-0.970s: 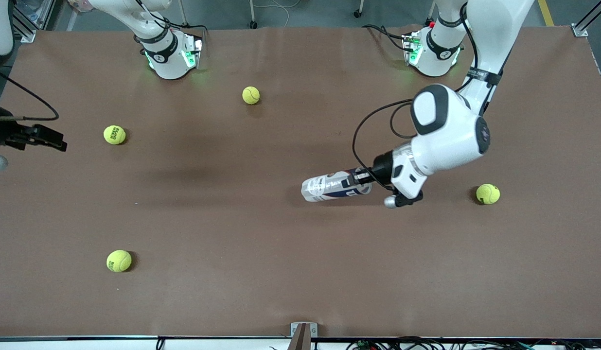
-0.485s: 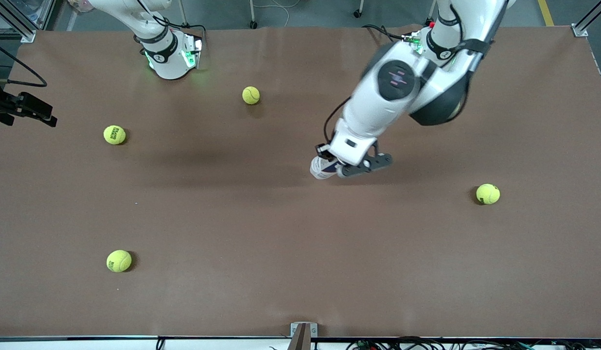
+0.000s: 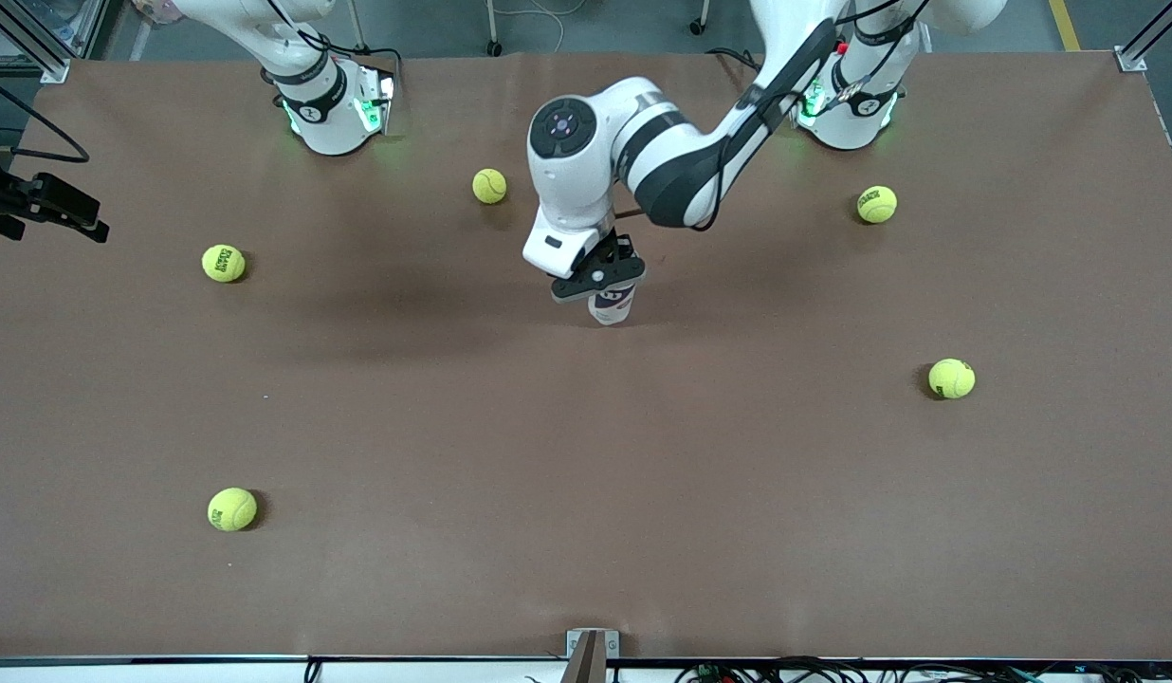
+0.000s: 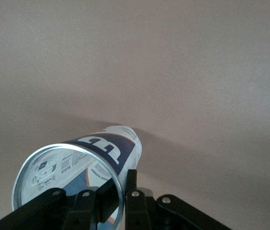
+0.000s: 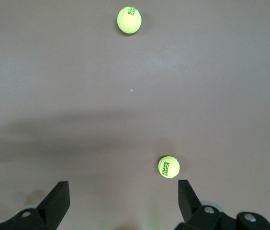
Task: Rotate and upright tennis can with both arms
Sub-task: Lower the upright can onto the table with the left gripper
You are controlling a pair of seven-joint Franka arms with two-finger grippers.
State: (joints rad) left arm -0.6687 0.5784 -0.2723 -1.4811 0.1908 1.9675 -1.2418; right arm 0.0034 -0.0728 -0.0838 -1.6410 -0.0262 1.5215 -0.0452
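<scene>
tennis can (image 3: 612, 305) swung mid-table | left gripper (image 3: 597, 278) clamps its rim | right gripper (image 5: 120, 203) apart, table edge

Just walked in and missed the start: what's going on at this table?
The left gripper is shut on the tennis can, holding it by its open rim, nearly upright, over the middle of the table. The right gripper waits, open, above the table's edge at the right arm's end. Five tennis balls lie scattered around.
</scene>
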